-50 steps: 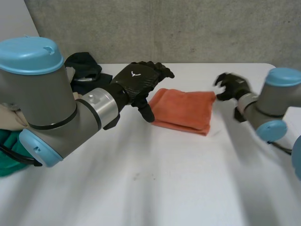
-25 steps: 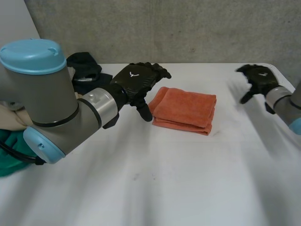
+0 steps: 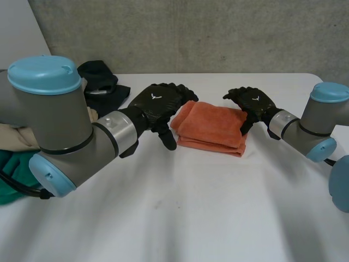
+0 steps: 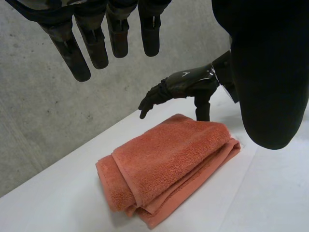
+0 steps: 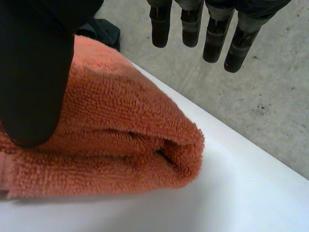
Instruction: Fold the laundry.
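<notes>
1. Head view: I'm reaching both arms in over the white table [image 3: 191, 218]. The folded orange towel [image 3: 214, 128] is lying mid-table, toward the far side. My left hand [image 3: 157, 102] is hovering just beside the towel's left end, palm down, fingers loosely spread and gripping nothing. My right hand [image 3: 253, 102] is hanging over the towel's right end, fingers fanned out and thumb pointing down at that edge. I can't tell whether the thumb is touching. At the far left a dark garment [image 3: 98, 82] is lying on the table. A beige cloth [image 3: 16, 136] and a green cloth [image 3: 11, 177] are sitting nearer, at the left edge.

2. Left wrist view: my left hand [image 4: 265, 87] is held wide open, its fingers [image 4: 96, 43] straight and apart, well above the orange towel [image 4: 169, 169]. The towel is lying under my fingertips, its layers stacked. Beyond it my right hand [image 4: 188, 84] is poised at the far end, thumb down at the towel's corner, with the concrete wall [image 4: 48, 121] behind.

3. Right wrist view: my right hand [image 5: 34, 72] is staying uncurled, its fingers [image 5: 212, 34] straight and apart, clear of the cloth. The thumb is hanging in front of the orange towel [image 5: 125, 140]. The towel's rounded fold is lying under my palm on the table [image 5: 217, 193].
</notes>
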You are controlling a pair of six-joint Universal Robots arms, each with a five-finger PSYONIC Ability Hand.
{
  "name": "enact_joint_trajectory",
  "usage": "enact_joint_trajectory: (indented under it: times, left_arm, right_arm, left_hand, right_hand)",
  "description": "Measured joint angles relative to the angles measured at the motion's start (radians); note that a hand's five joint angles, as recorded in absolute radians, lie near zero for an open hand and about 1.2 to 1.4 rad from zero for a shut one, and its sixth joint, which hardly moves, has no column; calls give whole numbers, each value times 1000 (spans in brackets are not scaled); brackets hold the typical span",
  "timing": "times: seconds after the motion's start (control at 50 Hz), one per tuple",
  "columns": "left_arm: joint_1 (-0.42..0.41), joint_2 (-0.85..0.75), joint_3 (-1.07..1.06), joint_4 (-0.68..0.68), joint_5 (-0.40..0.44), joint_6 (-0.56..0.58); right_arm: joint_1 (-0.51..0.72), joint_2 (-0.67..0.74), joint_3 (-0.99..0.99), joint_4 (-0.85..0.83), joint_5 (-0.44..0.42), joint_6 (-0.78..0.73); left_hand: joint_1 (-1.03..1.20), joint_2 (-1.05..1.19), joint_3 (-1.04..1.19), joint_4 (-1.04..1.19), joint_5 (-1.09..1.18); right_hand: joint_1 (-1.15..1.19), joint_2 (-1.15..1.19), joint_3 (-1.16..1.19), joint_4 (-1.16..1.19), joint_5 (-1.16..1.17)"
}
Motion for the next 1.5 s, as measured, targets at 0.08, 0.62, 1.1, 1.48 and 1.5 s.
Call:
enact_joint_trajectory:
  times: [0.08, 0.62, 1.1, 1.48, 1.5]
  left_arm:
    - [0, 0, -3, 0, 1, 0]
    - [3, -3, -10, -1, 0, 4]
    - [19, -1, -13, -5, -1, -4]
    - [14, -3, -8, -2, -1, -3]
    - [14, -3, -8, -2, -1, -3]
  right_arm:
    - [-1, 16, -21, 11, 6, -2]
    - [2, 133, -264, 201, 94, -3]
    - [-154, 173, -376, 38, 585, -39]
    - [-395, 174, -395, -18, 675, -56]
    - [-401, 175, -393, -19, 676, -56]
  left_hand:
    - [0, 0, 0, 0, 0]
    - [0, 0, 0, 0, 0]
    - [0, 0, 0, 0, 0]
    - [0, 0, 0, 0, 0]
    - [0, 0, 0, 0, 0]
  right_hand:
    - [0, 0, 0, 0, 0]
    - [660, 913, 905, 895, 840]
    - [774, 955, 972, 955, 911]
    - [782, 955, 973, 955, 911]
    - [783, 955, 973, 955, 911]
